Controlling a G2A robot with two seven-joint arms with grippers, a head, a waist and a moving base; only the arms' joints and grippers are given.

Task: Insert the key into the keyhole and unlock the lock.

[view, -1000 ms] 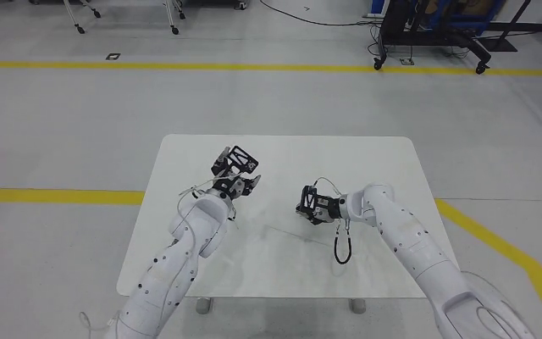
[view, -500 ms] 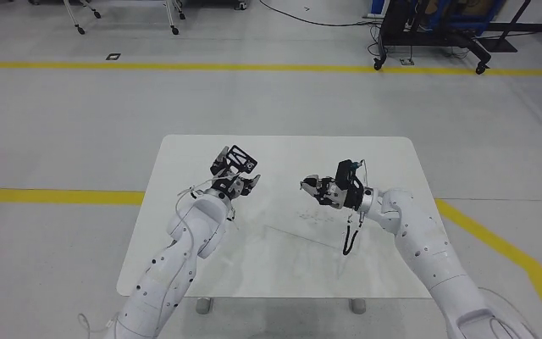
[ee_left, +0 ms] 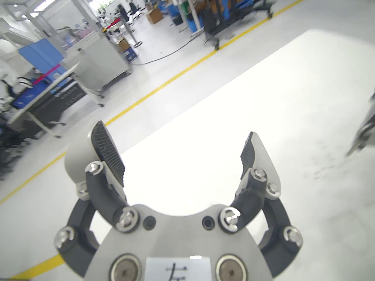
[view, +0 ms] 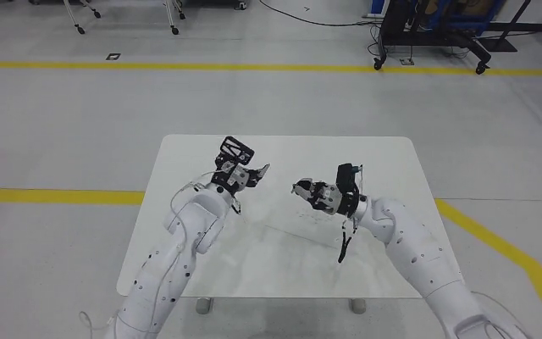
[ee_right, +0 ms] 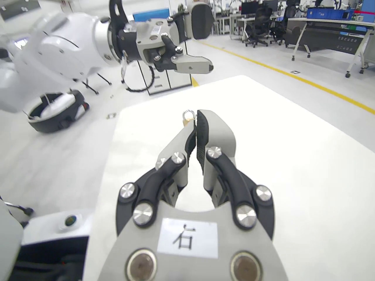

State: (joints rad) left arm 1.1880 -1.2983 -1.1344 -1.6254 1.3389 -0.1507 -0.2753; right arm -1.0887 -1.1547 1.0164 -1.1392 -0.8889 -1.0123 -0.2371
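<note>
My right gripper [ee_right: 195, 121] is shut on a small brass padlock [ee_right: 188, 117], whose silver shackle pokes out past the fingertips. In the top view that gripper [view: 301, 188] hangs above the middle of the white table [view: 381, 161] and points toward the other arm. My left gripper [ee_left: 175, 135] stands open with nothing between its ribbed pads [ee_left: 107, 147]. It sits a short way off, facing the right one, in the top view [view: 254, 174] and in the right wrist view [ee_right: 208, 45]. I can make out no key.
A black cable loop [view: 343, 246] hangs from the right forearm over the table. Faint dark scuff marks [view: 318, 213] lie on the tabletop under the right gripper. Yellow floor lines and carts stand far beyond the table.
My right gripper has risen off the tabletop and swung to point at the left arm. The left gripper has turned toward it and shifted slightly right.
</note>
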